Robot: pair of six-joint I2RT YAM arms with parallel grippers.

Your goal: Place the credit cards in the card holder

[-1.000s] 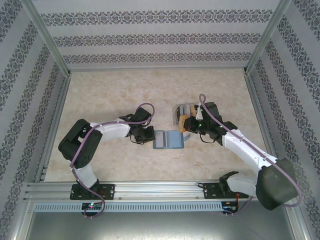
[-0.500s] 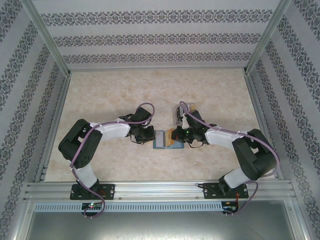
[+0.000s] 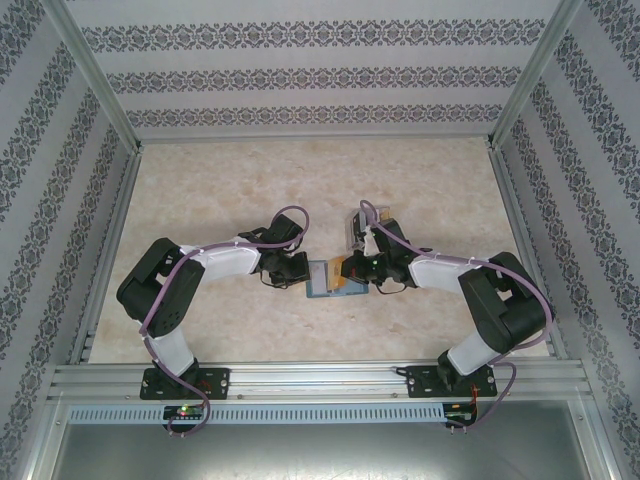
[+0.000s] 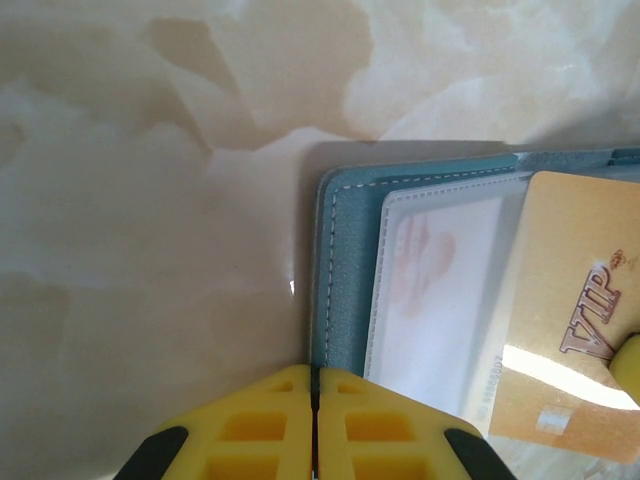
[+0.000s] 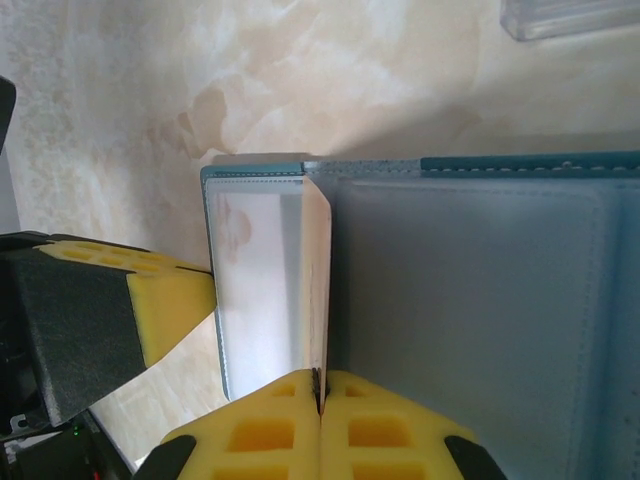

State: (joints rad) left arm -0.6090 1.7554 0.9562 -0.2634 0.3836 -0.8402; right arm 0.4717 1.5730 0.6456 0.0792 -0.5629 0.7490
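Observation:
The teal card holder [image 3: 328, 286] lies open on the table between the two arms. My left gripper [image 3: 304, 273] is shut on its left edge, seen close up with the jaws [image 4: 316, 395] closed over the stitched teal border [image 4: 340, 260]. My right gripper [image 3: 353, 268] is shut on a tan credit card [image 3: 342, 268] printed "VIP" [image 4: 570, 300], holding it over the holder's left half. In the right wrist view that card [image 5: 320, 290] stands edge-on, rising from the right gripper [image 5: 320, 390], with its far end at the clear pocket [image 5: 260, 280].
A small clear box [image 5: 570, 15] sits just behind the holder, partly hidden by the right arm [image 3: 440, 270] in the top view [image 3: 354, 232]. Metal frame rails [image 3: 300, 375] and patterned walls bound the marble table [image 3: 220, 180]. The left gripper's yellow finger [image 5: 170, 295] sits close beside the card.
The right gripper has come left and down from the box with the tan card, onto the holder's left half. The left gripper has stayed shut on the holder's edge.

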